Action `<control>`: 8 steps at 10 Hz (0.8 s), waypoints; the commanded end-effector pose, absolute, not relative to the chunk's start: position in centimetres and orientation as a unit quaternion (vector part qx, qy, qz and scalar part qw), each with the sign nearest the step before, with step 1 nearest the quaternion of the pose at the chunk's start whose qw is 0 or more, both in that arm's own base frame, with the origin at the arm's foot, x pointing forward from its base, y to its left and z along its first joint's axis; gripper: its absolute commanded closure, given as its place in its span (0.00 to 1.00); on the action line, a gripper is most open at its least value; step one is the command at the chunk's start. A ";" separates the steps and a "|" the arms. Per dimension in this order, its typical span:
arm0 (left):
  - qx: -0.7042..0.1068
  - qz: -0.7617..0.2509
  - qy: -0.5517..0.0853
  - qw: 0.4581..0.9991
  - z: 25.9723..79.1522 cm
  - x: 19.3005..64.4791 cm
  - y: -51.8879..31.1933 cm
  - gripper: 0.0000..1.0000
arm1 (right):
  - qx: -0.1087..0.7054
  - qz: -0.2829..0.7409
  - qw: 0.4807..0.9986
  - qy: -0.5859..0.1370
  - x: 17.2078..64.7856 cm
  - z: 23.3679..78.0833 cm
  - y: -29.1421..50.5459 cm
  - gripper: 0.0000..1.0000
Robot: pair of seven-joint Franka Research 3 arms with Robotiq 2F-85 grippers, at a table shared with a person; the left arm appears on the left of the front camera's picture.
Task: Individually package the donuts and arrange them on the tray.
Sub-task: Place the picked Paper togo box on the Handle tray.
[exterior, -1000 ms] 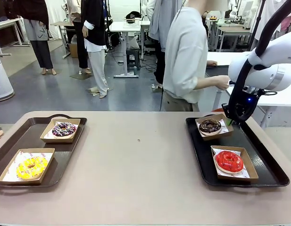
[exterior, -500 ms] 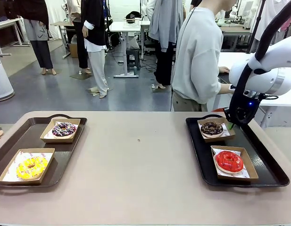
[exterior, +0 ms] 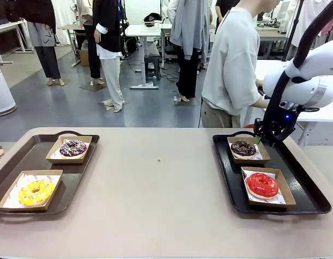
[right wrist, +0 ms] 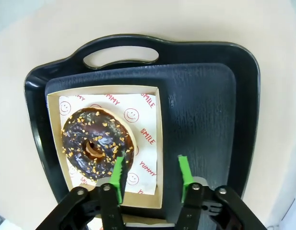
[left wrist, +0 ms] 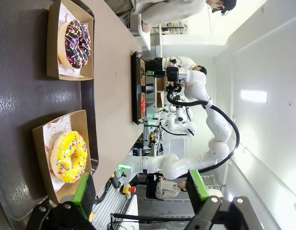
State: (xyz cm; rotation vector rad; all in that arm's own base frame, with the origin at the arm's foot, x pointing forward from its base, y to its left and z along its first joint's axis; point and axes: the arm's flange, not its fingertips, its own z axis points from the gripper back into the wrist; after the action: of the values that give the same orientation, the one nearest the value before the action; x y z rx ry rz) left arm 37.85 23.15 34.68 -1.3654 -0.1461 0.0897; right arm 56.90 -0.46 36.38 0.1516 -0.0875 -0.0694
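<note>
Beige table (exterior: 155,189) w/ rounded front corners carries two dark trays. Left tray (exterior: 36,162), brownish, sits at the table's left edge – handle toward the far side. Right tray (exterior: 312,202), black, lies near the right edge, handle also on the far side. Bare tabletop between them, w/ one small dark speck (exterior: 158,161) approx mid-table

Counts on bench:
4 donuts (exterior: 73,147) (exterior: 36,191) (exterior: 243,147) (exterior: 262,184), 4 cardboard boxes (exterior: 86,143) (exterior: 7,197) (exterior: 262,153) (exterior: 286,192), 2 dark trays (exterior: 31,157) (exterior: 301,186).
</note>
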 end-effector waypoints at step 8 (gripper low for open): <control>-0.631 0.036 -0.065 0.772 34.9 37.9 23.3 0.00 | 0.276 0.010 0.961 -0.023 52.3 42.2 -6.2 0.00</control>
State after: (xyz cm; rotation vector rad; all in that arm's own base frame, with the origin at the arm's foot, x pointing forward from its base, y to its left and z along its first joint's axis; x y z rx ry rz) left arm 37.86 23.15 34.68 -1.3654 -0.1459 0.0896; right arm 54.18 -3.27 41.47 0.4478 -0.1022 -0.0016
